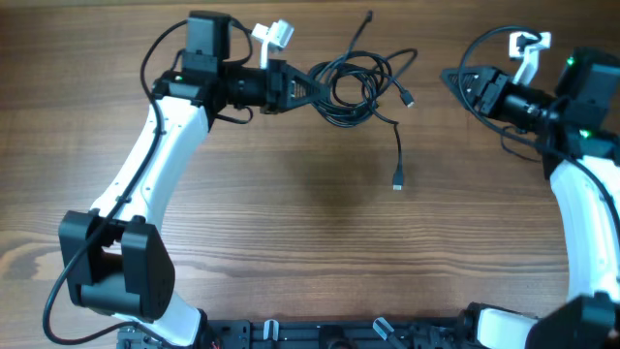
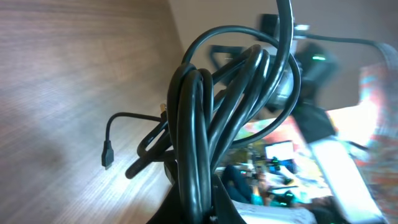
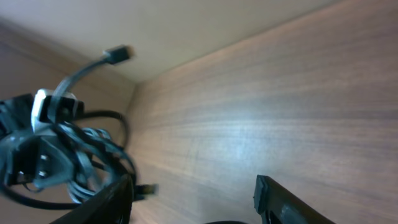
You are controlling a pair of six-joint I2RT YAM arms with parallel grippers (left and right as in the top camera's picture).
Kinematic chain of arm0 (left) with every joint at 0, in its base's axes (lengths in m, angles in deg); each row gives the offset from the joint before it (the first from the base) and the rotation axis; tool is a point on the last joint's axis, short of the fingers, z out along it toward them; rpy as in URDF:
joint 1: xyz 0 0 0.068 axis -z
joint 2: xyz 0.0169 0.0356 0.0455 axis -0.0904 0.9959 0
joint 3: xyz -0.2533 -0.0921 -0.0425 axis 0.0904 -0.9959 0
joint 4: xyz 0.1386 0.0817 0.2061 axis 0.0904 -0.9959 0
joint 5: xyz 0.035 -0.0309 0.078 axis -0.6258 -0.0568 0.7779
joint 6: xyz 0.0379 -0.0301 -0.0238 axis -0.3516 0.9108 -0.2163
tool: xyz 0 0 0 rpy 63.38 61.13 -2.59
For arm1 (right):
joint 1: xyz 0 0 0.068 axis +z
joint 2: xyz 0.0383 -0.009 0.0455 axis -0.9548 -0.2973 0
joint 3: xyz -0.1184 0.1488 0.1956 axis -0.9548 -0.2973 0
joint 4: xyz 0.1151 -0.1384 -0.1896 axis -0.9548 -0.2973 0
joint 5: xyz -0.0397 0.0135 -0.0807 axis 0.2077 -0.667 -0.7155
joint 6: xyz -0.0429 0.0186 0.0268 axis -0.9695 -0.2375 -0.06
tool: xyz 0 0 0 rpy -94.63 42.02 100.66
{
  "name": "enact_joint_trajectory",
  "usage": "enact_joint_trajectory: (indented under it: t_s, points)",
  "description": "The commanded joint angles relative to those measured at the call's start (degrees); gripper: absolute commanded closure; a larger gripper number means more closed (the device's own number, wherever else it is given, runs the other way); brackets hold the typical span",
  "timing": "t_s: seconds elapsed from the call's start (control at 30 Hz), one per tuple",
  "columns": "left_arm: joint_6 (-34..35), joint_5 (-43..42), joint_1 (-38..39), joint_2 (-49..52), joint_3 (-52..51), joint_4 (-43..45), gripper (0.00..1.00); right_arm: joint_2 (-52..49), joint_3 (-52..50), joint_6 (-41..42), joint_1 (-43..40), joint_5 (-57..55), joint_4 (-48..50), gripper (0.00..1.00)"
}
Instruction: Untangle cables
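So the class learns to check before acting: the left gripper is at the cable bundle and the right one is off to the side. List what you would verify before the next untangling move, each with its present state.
1. Left gripper shut on the cables: ok.
2. Right gripper open, nothing between its jaws: ok.
3. Right gripper apart from the bundle, bare table between them: ok.
4. Free plug end lying clear of the loops: ok.
5. Loops separated: not ok, they overlap in one coil.
6. Real knot inside the coil: cannot tell.
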Motion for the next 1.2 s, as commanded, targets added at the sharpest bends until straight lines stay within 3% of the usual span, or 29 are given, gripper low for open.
enact_joint_trajectory:
  t_s: [0.0,0.2,0.33,0.87,1.0,1.17]
  points:
    - [6.78,-7.17,-0.81,-0.42,0.35,0.66,0.96,-3.91,0.90,-4.00,1.44,10.36,4.79,0.41]
    - [19.43,-7.17,-0.79,-0.42,0.35,2.38,0.96,-5.33,0.87,-5.03,6.71,12.57,14.91,0.41]
    - [27.65,-8.07,-0.79,-0.42,0.35,2.51,0.96,-5.51,0.90,-1.62,10.71,4.24,18.62,0.41]
    - [29.29,-11.10,1.01,-0.44,0.35,2.56,0.96,-10.19,0.87,11.13,16.68,-10.49,34.10,0.48]
    - [29.27,-11.50,1.01,-0.44,0.35,2.54,0.96,-12.94,0.87,13.16,16.72,-10.78,37.62,0.59]
    - [29.27,-11.47,1.01,-0.44,0.35,2.75,0.96,-13.55,0.90,13.05,15.21,-14.60,38.45,0.87]
